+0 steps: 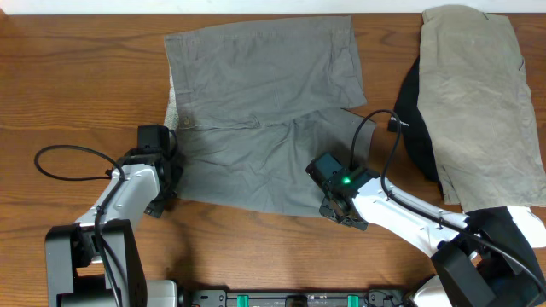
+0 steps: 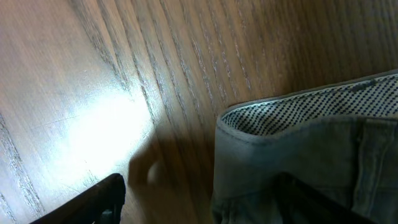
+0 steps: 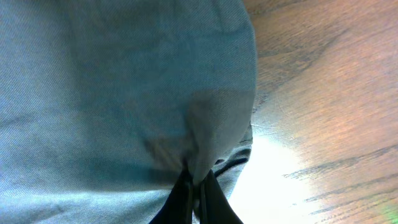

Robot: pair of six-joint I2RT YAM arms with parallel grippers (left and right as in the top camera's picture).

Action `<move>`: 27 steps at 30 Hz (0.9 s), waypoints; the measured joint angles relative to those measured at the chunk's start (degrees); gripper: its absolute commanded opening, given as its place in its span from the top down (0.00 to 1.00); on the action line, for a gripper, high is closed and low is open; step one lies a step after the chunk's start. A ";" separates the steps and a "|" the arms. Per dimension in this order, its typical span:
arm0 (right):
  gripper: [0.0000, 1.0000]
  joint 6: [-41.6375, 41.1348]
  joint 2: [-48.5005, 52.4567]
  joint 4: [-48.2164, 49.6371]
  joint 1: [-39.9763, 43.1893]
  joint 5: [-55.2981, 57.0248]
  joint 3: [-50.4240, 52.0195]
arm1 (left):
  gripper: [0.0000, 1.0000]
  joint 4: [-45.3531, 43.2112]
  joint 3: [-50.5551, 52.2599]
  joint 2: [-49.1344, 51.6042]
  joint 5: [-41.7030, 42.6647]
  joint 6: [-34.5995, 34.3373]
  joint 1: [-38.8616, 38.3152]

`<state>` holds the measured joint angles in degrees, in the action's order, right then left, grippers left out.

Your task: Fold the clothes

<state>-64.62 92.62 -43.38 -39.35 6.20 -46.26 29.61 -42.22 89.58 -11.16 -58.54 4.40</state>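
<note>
The clothes, a pair of wrinkled mid-grey shorts (image 1: 256, 111), lie spread flat at the table's centre, with the waistband to the left and the legs to the right. My left gripper (image 1: 168, 166) is open at the near waistband corner. In the left wrist view that gripper (image 2: 205, 199) straddles the corner of the shorts (image 2: 298, 155), whose speckled lining shows. My right gripper (image 1: 333, 200) sits at the near leg's hem. In the right wrist view it (image 3: 198, 186) is shut on a pinched fold of the grey cloth (image 3: 124, 93).
A khaki-beige garment (image 1: 478, 102) lies at the right, on top of a black garment (image 1: 414, 119). Black cables loop beside each arm. Bare wooden table (image 1: 77, 77) lies to the left of the shorts and along the near edge.
</note>
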 measured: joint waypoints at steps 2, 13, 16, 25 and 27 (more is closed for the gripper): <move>0.99 0.39 0.00 -0.07 0.13 0.07 0.00 | 0.42 0.00 0.00 0.00 0.02 -0.26 0.00; 0.98 0.81 -0.07 0.44 13.75 -3.91 -0.09 | 0.53 0.00 0.00 0.00 0.07 -0.24 0.00; 0.98 0.72 -0.07 1.70 18.12 -4.50 -0.09 | 0.62 0.00 0.00 0.00 0.63 -1.22 0.02; 0.98 0.57 -0.07 10.32 23.47 -4.70 0.00 | 0.27 0.04 0.00 0.00 6.91 -3.21 0.02; 0.98 0.61 -0.07 11.78 23.47 -4.70 0.02 | 0.14 -0.02 -0.07 -0.07 8.33 -3.54 0.02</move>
<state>-64.01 92.55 -31.59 -15.88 1.50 -46.24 29.58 -42.28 89.52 -2.83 -62.08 4.43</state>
